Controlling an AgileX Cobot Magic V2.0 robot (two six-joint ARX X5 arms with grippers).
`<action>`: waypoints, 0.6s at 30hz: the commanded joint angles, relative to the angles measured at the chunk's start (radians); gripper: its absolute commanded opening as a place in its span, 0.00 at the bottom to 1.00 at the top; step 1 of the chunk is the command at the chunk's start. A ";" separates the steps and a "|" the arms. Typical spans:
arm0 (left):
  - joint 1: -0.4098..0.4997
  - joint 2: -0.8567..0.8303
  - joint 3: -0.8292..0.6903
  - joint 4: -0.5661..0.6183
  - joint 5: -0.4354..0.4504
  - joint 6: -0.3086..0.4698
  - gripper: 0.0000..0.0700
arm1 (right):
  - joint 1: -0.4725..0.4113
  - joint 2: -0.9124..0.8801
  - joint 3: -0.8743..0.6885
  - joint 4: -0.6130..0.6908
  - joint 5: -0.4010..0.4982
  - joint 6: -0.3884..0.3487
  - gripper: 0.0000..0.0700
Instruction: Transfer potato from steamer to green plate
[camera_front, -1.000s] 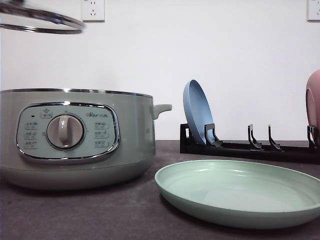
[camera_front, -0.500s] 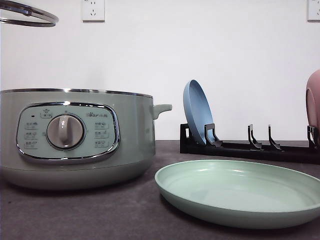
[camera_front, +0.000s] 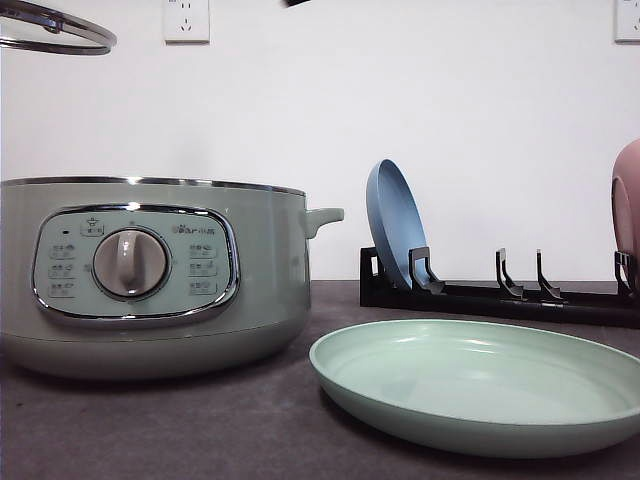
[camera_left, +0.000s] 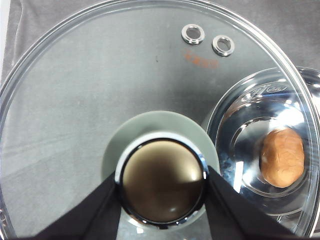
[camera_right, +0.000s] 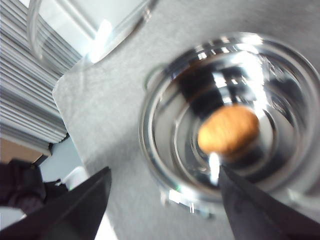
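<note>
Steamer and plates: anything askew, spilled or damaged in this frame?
Nothing stands out. The steamer sits level with its glass lid lifted off by the left gripper, the potato lies intact inside, and the green plate is flat and bare.

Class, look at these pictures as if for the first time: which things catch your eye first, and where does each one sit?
The big sage-green steamer fills the left of the table, lid off. The glass lid is held up high at the left, the left hand shut on its knob. Inside the shiny pot lies an orange-brown potato, with the right hand open above it. The empty green plate lies at the front right.
</note>
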 joint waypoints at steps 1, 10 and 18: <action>0.001 -0.013 0.032 0.013 -0.003 0.003 0.00 | 0.017 0.091 0.083 -0.024 0.018 0.010 0.64; 0.001 -0.013 0.032 0.013 -0.003 0.002 0.00 | 0.062 0.358 0.309 -0.076 0.138 0.010 0.73; 0.001 -0.013 0.032 0.014 -0.003 0.002 0.00 | 0.118 0.493 0.374 -0.072 0.263 0.014 0.77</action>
